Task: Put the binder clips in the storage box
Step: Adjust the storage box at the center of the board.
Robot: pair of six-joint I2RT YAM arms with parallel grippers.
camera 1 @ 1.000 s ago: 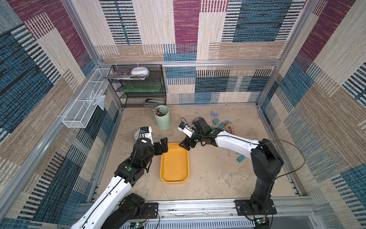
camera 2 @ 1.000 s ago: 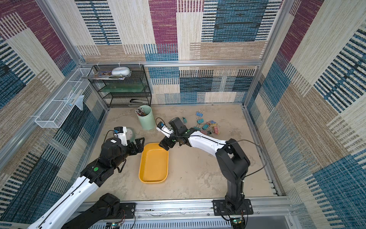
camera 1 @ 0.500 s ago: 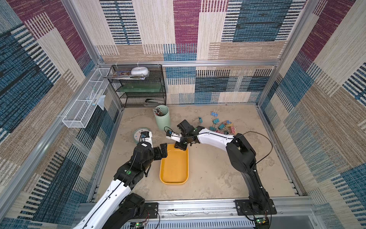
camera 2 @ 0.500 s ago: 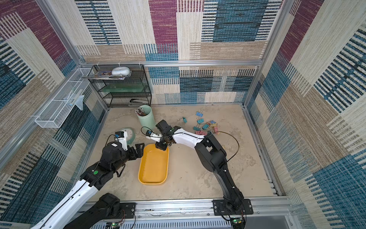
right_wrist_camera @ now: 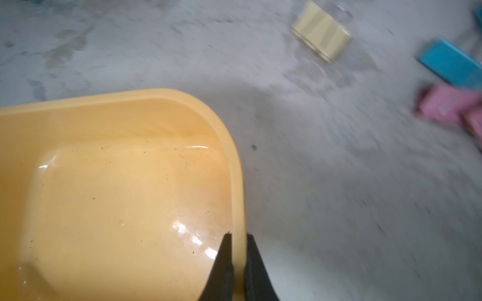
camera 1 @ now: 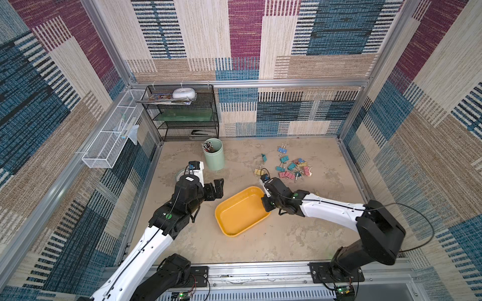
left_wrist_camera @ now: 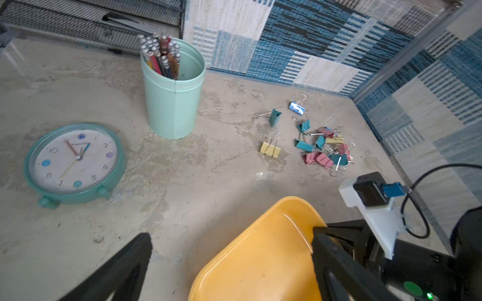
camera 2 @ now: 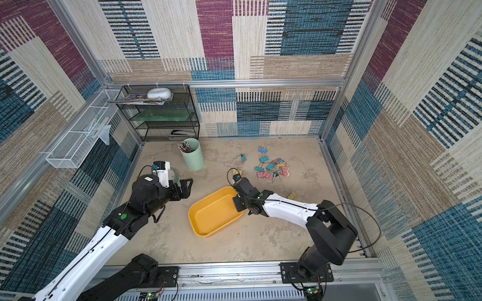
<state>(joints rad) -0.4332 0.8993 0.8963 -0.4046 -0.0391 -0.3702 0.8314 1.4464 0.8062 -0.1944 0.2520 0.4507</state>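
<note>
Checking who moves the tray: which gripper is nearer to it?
Right. The right gripper is shut on the tray's rim; the left gripper hangs open, apart, off the opposite end.

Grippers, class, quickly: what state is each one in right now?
Left gripper: open, holding nothing.
Right gripper: shut on the rim of the yellow box.

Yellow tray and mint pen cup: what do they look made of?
Yellow tray: likely moulded plastic, glossy; sharp highlights on its floor, soft rounded rim. Mint pen cup: probably painted sheet metal, satin; vertical seam and pressed bead below the rim, though plastic is possible.
</note>
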